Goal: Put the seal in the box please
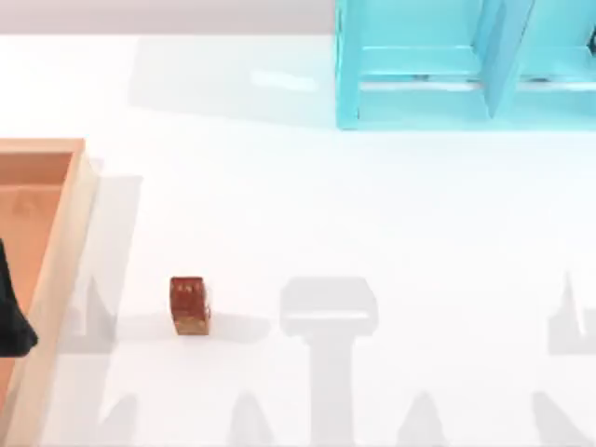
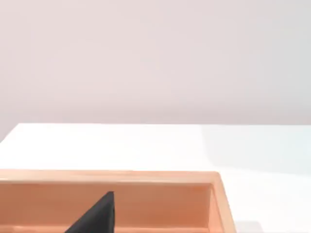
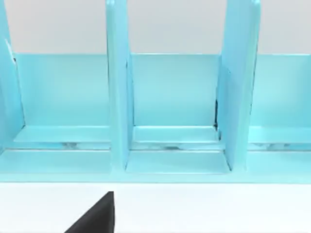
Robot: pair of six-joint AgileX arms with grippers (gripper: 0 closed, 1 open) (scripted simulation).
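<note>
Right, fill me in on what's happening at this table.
Nothing is being held. The seal stands alone on the white table, to the right of the wooden box and outside it. The left claw is over the box at the table's left edge. A turquoise cabinet stands at the back right, facing the right arm's wrist camera.

Counter (image 1: 372,214): plain white, soft grey shadows. Seal (image 1: 189,304): reddish-brown block with faint markings on top, lighter tan base. Box (image 1: 58,251): light tan rims, orange-brown inside. Cabinet (image 1: 466,65), far right: turquoise throughout, paler shelf edges. Black arm part (image 1: 11,317) over the box at left.
</note>
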